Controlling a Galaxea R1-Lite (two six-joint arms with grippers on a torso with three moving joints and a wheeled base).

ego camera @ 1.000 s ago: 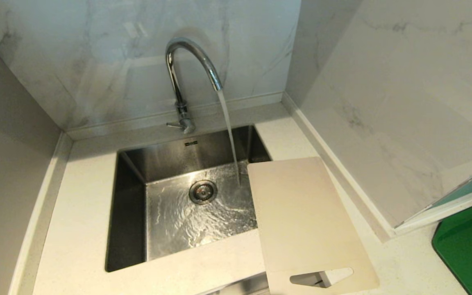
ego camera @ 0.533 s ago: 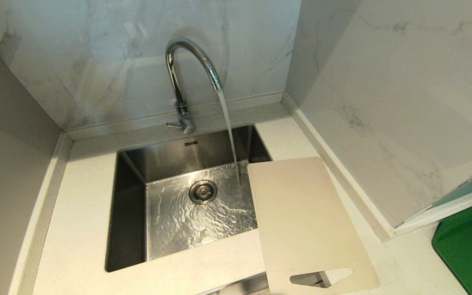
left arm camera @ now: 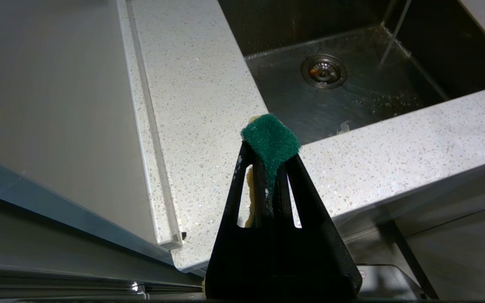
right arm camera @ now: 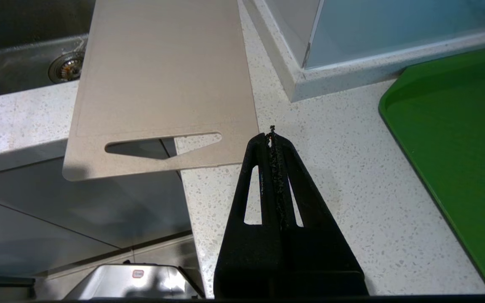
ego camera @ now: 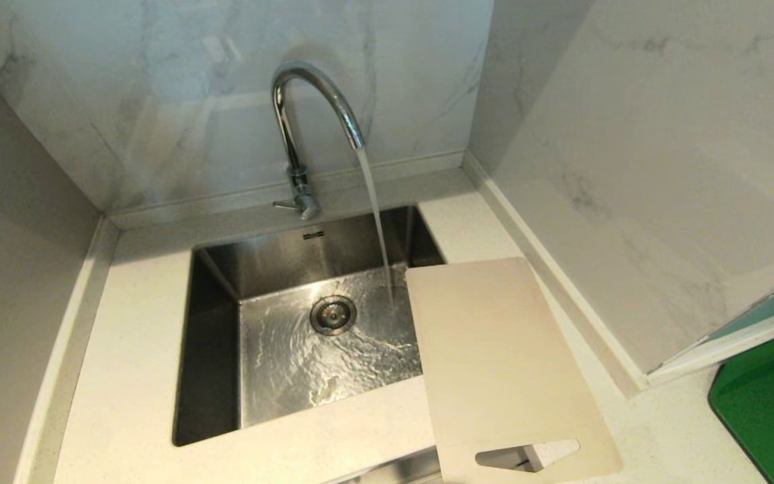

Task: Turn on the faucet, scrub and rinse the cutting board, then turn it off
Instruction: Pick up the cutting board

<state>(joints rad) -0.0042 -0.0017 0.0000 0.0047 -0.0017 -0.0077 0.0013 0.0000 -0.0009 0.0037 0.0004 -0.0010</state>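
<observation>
Tap running, board dry
Board (right arm camera: 162,75) lies just ahead of the right gripper (right arm camera: 272,139), fingers pressed together; left gripper (left arm camera: 271,145) pinches a sponge (left arm camera: 271,136).

The tall chrome gooseneck faucet (ego camera: 306,134) runs; the thin pale beige rectangular cutting board (ego camera: 501,363) lies flat, overhanging the counter's front edge

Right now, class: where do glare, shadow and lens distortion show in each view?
Head view: glare ripples on the wet sink floor; straight wall edges bow. Left wrist view: the gripper and sponge stand dark against the bright counter. Right wrist view: the cutting board shadows the cabinet front.
</observation>
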